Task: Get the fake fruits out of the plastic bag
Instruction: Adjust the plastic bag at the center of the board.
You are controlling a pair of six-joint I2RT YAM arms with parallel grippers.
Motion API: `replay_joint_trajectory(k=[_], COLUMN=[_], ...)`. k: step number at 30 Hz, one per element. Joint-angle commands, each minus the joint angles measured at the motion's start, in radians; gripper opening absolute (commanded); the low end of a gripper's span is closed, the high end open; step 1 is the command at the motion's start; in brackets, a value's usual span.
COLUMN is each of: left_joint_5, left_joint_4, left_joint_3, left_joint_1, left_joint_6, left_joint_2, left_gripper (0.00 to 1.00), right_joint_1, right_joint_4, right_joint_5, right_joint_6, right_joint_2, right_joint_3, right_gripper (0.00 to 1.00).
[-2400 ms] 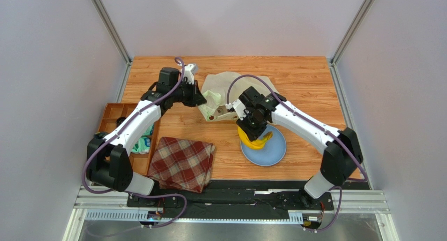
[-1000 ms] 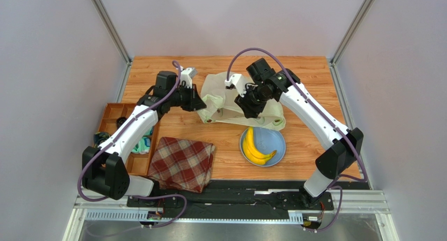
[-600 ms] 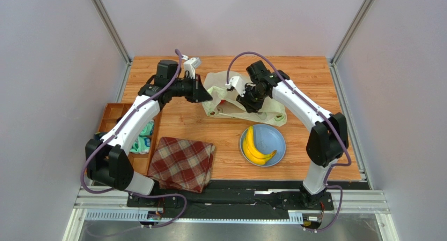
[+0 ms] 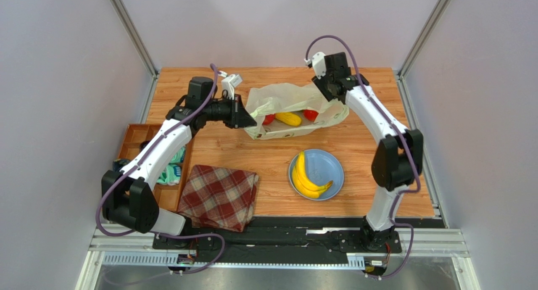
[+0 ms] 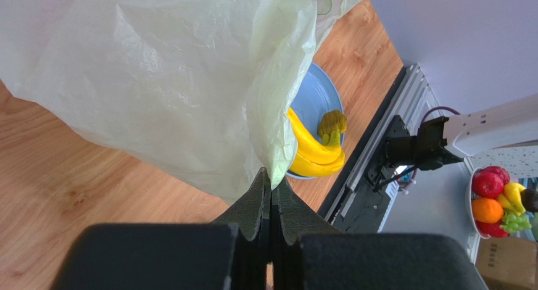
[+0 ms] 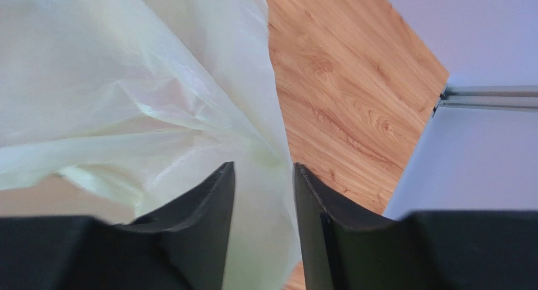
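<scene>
**Half-held bag, loose fruit beyond the plate**

The wooden counter (image 4: 379,94) lies bare on most sides of the round blue plate (image 4: 334,167), so anything that rolls has room to run. Beyond the plate, toward the far edge, the thin, crinkly, pale yellow-green plastic bag (image 4: 287,98) is stretched between the two hands. The yellow plastic banana bunch (image 4: 307,176) rests on the plate.

The left hand (image 5: 271,179), beyond the plate and to its left, is clamped tight on a fold of the bag's edge. The right hand (image 6: 263,170), beyond the plate at the bag's other end, has its fingers parted with film in the gap. No pinch shows.

Within the bag sit a small red round fruit (image 4: 268,119), a yellow oblong fruit (image 4: 288,118) and a second red fruit (image 4: 310,114).

If the right end drops, the bag may sag shut over them, or they could tumble out and roll wide of the plate. A hard pull from the left hand could tear the film.
</scene>
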Motion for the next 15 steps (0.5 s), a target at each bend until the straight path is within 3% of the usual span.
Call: replay_joint_trajectory(k=[1,5,9,15], left_joint_5=[-0.001,0.002,0.008,-0.004], left_joint_4=[0.112,0.151,0.126,0.048], left_joint_3=[-0.066,-0.115,-0.130,-0.106], left_joint_1=[-0.003,-0.003,-0.003,-0.003], left_joint_6=[-0.105,-0.160,-0.145,-0.024], left_joint_2=[-0.060,-0.082,-0.096,-0.071], left_gripper=[0.00,0.00,0.01,0.00], right_joint_1=[0.103,0.175,0.179,0.180], right_joint_4=[0.001,-0.074,-0.102,-0.020], right_joint_5=[-0.183,-0.238,-0.403,-0.370], right_joint_6=[0.017,-0.018,-0.076,-0.136], right_joint_2=[-0.251,-0.302,-0.315,-0.204], right_joint_3=[-0.167,-0.245,-0.274,-0.325], right_gripper=[0.51,0.53,0.38,0.29])
